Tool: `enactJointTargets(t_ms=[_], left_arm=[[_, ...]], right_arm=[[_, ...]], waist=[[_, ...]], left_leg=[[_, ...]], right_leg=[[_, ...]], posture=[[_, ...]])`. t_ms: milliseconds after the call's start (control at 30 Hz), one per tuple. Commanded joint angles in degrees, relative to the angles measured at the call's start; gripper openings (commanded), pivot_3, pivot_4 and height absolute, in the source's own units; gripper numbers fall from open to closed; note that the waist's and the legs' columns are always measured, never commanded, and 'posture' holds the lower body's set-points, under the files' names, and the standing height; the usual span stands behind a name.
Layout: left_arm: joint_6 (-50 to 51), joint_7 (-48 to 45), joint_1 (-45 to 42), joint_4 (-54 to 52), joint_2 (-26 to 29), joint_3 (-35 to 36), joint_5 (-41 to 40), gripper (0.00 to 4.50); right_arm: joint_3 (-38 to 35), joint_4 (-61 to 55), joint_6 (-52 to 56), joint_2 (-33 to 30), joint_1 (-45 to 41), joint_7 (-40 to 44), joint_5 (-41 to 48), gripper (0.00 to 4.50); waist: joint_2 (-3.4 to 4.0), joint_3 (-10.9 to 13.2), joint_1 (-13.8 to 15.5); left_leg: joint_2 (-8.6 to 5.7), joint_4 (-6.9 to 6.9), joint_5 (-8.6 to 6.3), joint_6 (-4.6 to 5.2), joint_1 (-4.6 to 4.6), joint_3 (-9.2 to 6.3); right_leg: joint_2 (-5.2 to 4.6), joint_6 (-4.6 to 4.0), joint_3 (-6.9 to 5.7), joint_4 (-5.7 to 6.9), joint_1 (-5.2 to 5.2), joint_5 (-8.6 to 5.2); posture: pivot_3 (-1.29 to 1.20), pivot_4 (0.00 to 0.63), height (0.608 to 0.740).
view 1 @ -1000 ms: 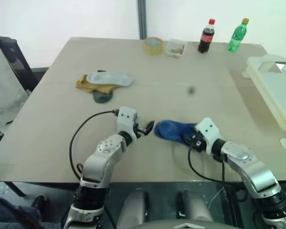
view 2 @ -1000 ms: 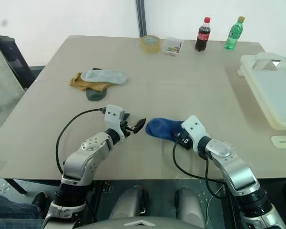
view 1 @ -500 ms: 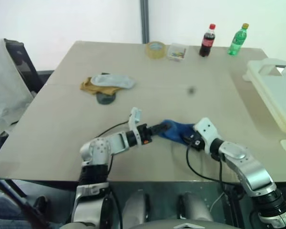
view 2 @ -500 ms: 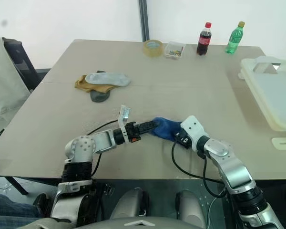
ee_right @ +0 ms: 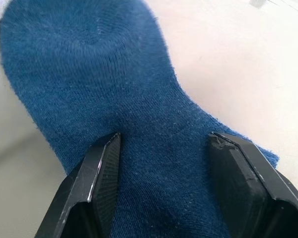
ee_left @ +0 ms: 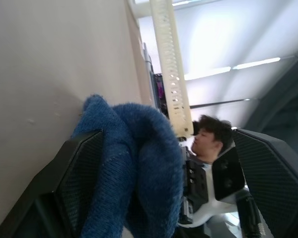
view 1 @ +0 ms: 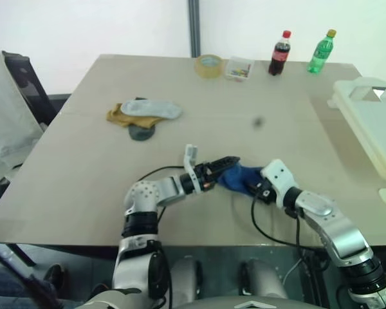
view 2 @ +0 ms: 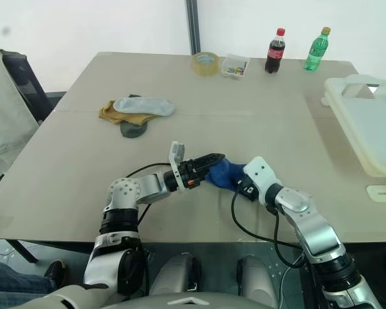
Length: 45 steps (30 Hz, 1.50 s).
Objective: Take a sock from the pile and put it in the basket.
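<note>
Left eye view: cola bottle [view 1: 280,53], green bottle [view 1: 320,52] and tape roll [view 1: 208,64] line the far tabletop [view 1: 83,161]; left hand [view 1: 226,163] reaches level, spread wide around the soft blue sock [view 1: 239,176], right hand [view 1: 254,188] angled down, fingers apart over it.

cola bottle [view 1: 280,53], green bottle [view 1: 320,43], tape roll [view 1: 208,65]

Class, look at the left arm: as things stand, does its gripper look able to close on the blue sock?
Probably yes. The left gripper stands open with the blue sock bunched between its two fingers, and nothing else lies between them. The right gripper straddles the sock's other end, which might resist a pull.
</note>
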Motion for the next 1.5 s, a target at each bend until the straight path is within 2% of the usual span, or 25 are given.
enactJointTargets(t_ms=[33,167,267,500,700,900,1233,1300,1333,1400,1500], left_arm=[[1.03,4.04,-0.01,-4.32,1.17,-0.57,1.18,4.43],[8.76,7.36,1.34,-7.42,2.95,2.45,-2.14,4.43],[11.0,7.19,3.39,-10.23,4.03,0.17,-1.94,4.43],[10.03,9.15,0.38,-7.16,-2.6,2.92,-3.94,4.43],[7.78,11.12,-4.14,-3.37,-6.3,8.02,-6.71,4.43],[7.77,11.49,-5.97,-2.15,-7.98,7.56,-7.39,4.43],[4.9,9.04,-6.38,1.56,-9.28,0.59,-2.71,4.43],[3.81,8.37,-7.02,3.08,-9.22,-0.13,-1.82,4.5],[3.5,8.03,-7.21,3.51,-9.13,-0.33,-1.54,4.5],[2.42,7.09,-7.72,4.91,-8.83,-1.2,-0.4,4.5],[1.25,5.71,-8.33,6.55,-8.54,-2.17,0.79,4.5]], right_arm=[[0.28,2.45,1.81,-0.82,0.9,-0.18,-1.92,2.84],[0.42,2.5,1.74,-0.56,1.07,-0.25,-1.97,2.84],[0.84,2.92,1.5,-0.17,1.02,-0.19,-2.1,2.84],[1.23,4.06,1.16,0.24,-0.16,0.28,-2.48,2.84],[0.51,2.6,1.96,0.11,-0.04,0.12,-2.19,2.84],[0.51,1.4,2.18,0.0,-0.69,0.21,-2.25,2.84],[-2.45,-7.24,6.44,-3.84,-0.08,2.53,0.11,2.84],[-3.7,-10.4,9.64,-5.96,0.32,3.91,1.37,3.5],[-3.99,-11.37,10.83,-6.63,0.4,4.3,1.83,3.5],[-5.65,-14.29,14.72,-8.78,0.74,5.43,3.48,4.46],[-10.68,-18.62,19.83,-13.43,3.37,7.59,6.28,4.46]], waist=[[-0.02,0.05,-0.01],[-0.01,0.04,-0.17],[-0.01,0.04,-0.42],[-0.04,0.05,-0.41],[-0.06,0.07,-0.54],[-0.1,0.15,-0.84],[-0.1,0.38,-0.61],[0.03,0.47,0.09],[0.02,0.47,0.21],[0.04,0.48,0.35],[0.04,0.49,0.46]], left_leg=[[0.0,-0.01,0.0,0.0,-0.02,0.0],[0.02,-0.02,0.0,0.0,-0.3,0.0],[0.01,-0.02,0.0,0.0,-0.51,-0.04],[-0.05,0.01,0.0,0.0,-0.53,-0.13],[-0.05,0.02,0.01,0.01,-0.59,-0.2],[-0.07,0.01,0.01,0.01,-0.71,-0.22],[-0.09,-0.01,0.01,0.01,-0.8,-0.29],[-0.15,-0.14,0.0,0.02,-0.86,-0.32],[-0.15,-0.15,0.0,0.02,-0.87,-0.32],[-0.18,-0.3,-0.02,0.06,-0.97,-0.35],[-0.19,-0.36,-0.03,0.08,-1.05,-0.38]], right_leg=[[-0.01,0.0,-0.01,0.0,-0.03,0.0],[-0.03,-0.01,0.0,0.0,-0.3,0.01],[-0.01,-0.02,-0.03,-0.02,-0.42,0.01],[-0.09,-0.02,-0.15,-0.07,-0.41,0.02],[-0.05,-0.02,-0.22,-0.07,-0.41,0.02],[0.01,-0.02,-0.23,-0.18,-0.43,0.02],[0.01,-0.02,-0.31,-0.28,-0.43,0.02],[0.0,-0.03,-0.35,-0.45,-0.44,0.03],[0.0,-0.03,-0.34,-0.47,-0.44,0.03],[0.01,-0.03,-0.4,-0.71,-0.44,0.03],[0.01,-0.03,-0.44,-0.81,-0.47,0.03]], posture=[[0.0,0.15,0.74],[0.0,0.15,0.74],[0.0,0.15,0.74],[0.0,0.15,0.74],[0.0,0.15,0.74],[0.0,0.15,0.74],[0.0,0.15,0.74],[0.0,0.15,0.74],[0.0,0.15,0.74],[0.0,0.15,0.74],[0.0,0.15,0.74]])
